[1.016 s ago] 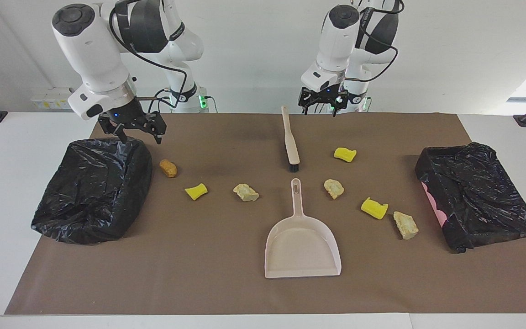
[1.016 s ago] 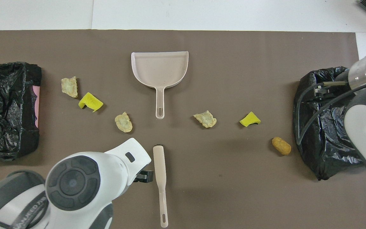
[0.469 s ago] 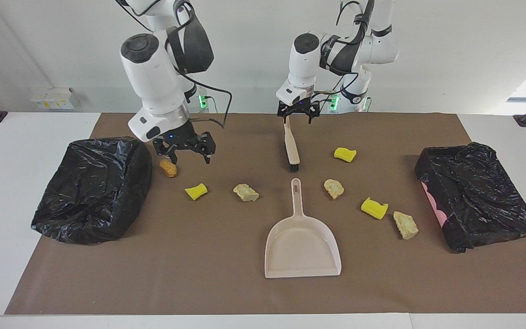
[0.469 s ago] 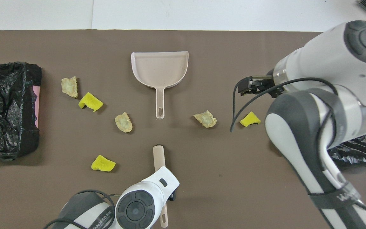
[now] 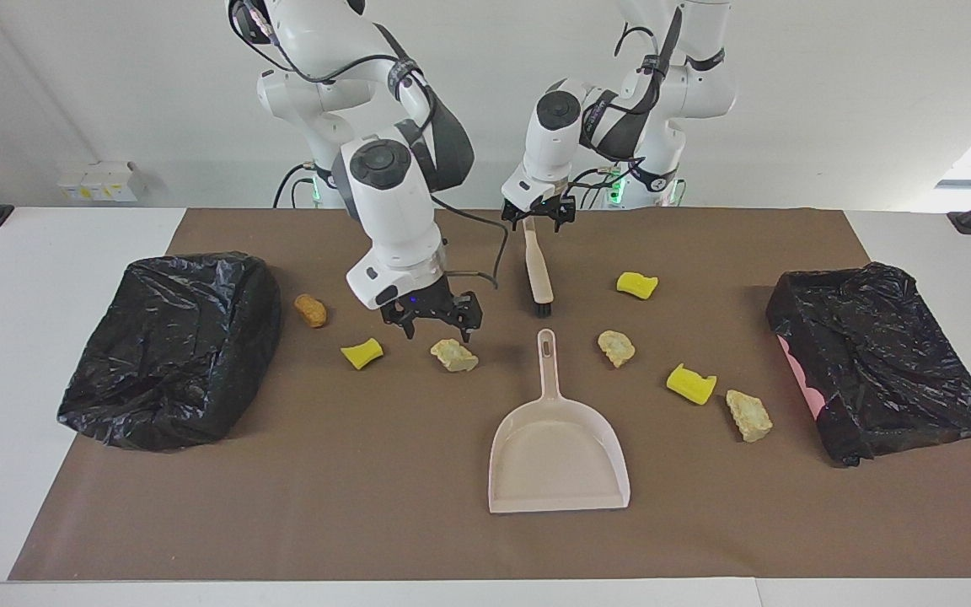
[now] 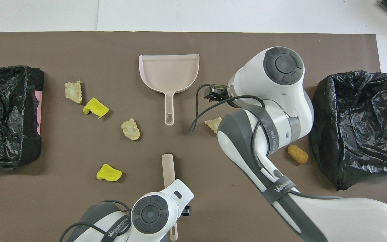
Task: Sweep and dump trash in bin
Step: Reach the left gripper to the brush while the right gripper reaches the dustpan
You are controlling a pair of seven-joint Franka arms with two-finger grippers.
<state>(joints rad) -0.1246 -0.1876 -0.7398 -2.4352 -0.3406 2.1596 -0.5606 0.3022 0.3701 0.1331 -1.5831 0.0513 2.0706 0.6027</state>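
Seven bits of trash [image 5: 691,384] flat on the brown mat [image 5: 367,506], spread out around the dustpan [image 5: 557,459], between a black bin [image 5: 169,350] at the right arm's end and another black bin [image 5: 882,371] at the left arm's end. Right gripper [image 5: 432,327] wide open, holding nothing, well above the mat by a beige lump [image 5: 454,355]. Left gripper [image 5: 539,217] down at the top end of the brush [image 5: 539,278] handle. Wide open there.

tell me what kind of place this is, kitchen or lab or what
Most likely a robotics lab set up for a cleaning trial. Two white robot arms are mounted at a white table covered by a brown paper mat, with a beige plastic dustpan and staged yellow sponge scraps laid out.
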